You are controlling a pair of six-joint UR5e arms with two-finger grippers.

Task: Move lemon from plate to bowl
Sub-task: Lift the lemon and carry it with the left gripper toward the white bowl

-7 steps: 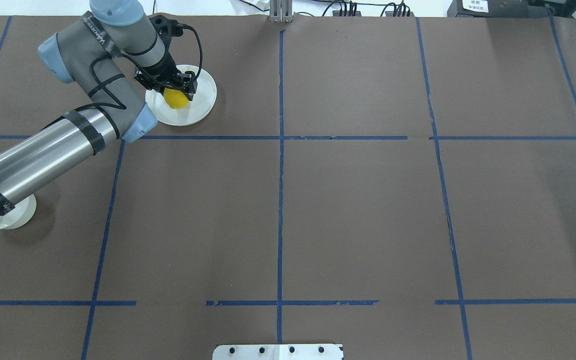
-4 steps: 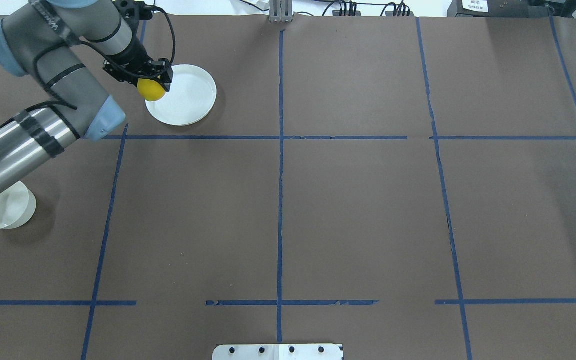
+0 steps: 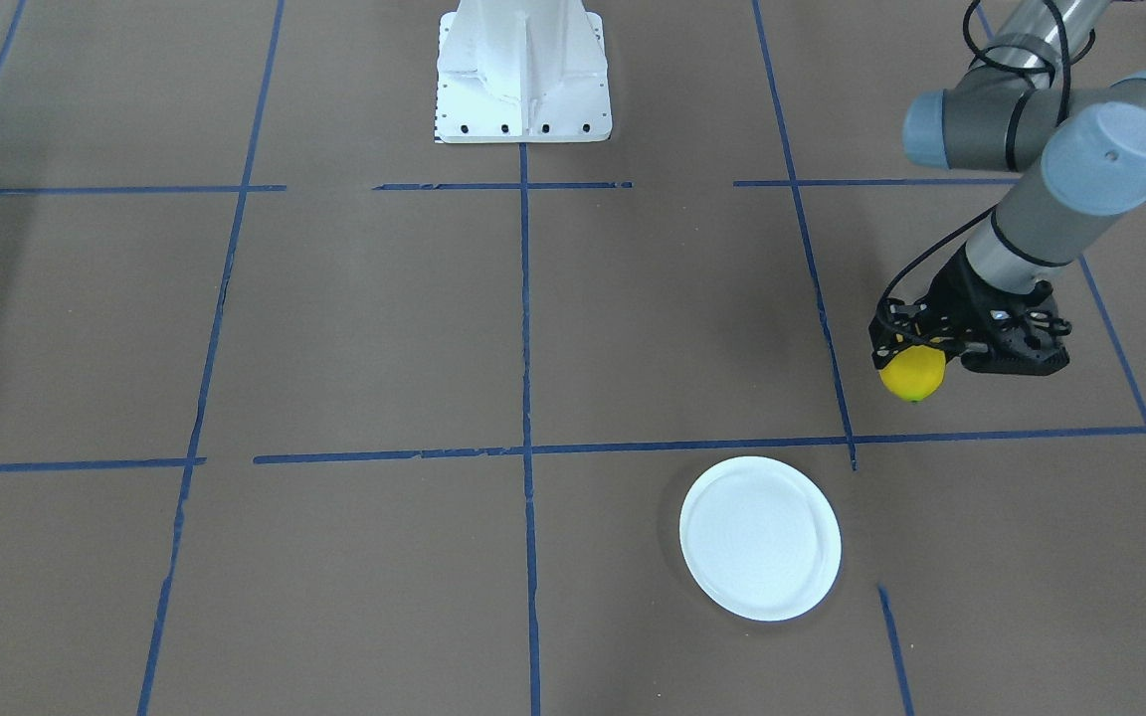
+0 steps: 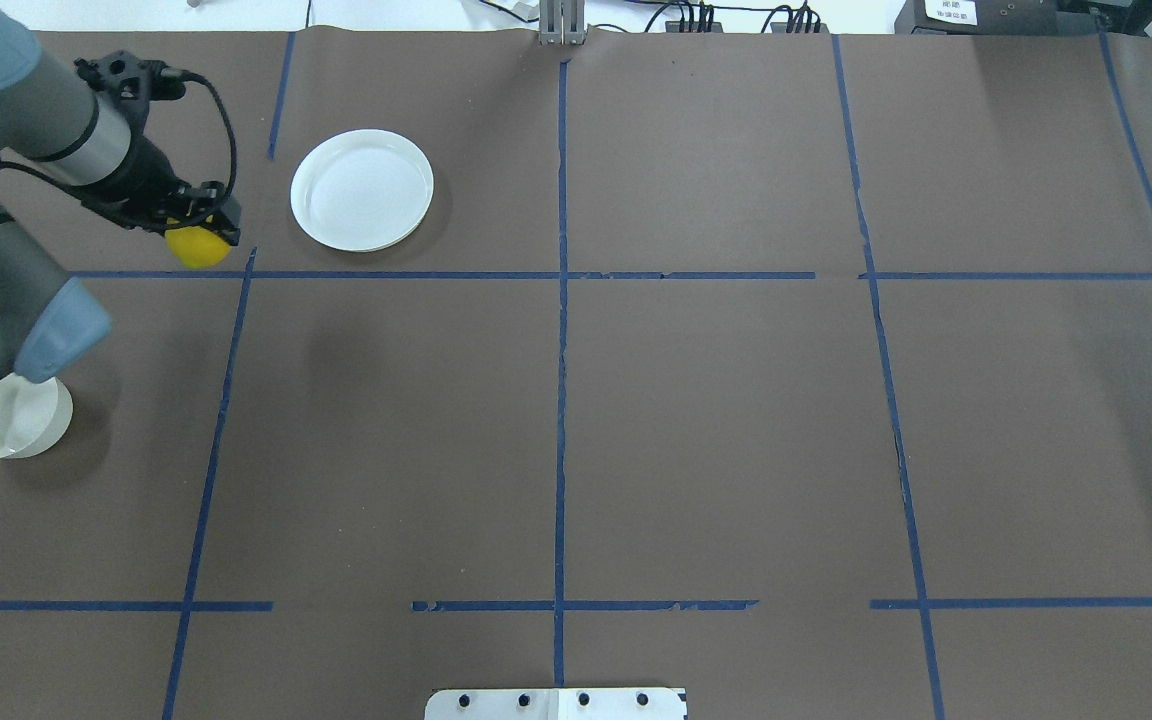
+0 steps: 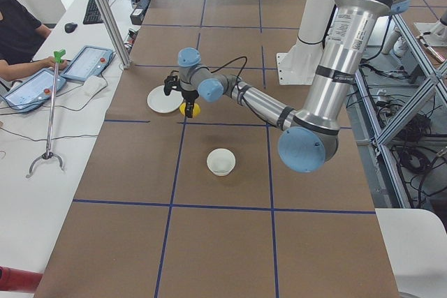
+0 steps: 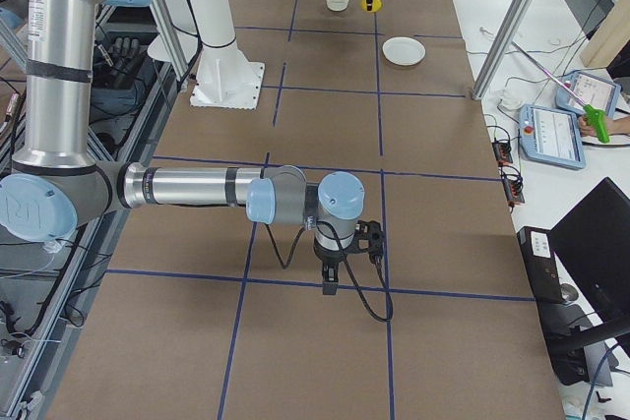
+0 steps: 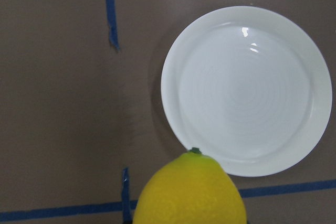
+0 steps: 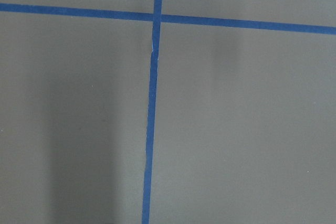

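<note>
While the left hand grips the lemon clear of the plate, the bowl sits further left & nearer the table edge on robot side.

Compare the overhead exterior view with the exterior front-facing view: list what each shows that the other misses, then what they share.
Only the overhead view shows the bowl, partly covered by the left arm's wrist end. Only the front-facing view shows the robot's white pedestal rising from its base. Both show the empty plate and the lemon, gripped in the left gripper and off the plate.
</note>
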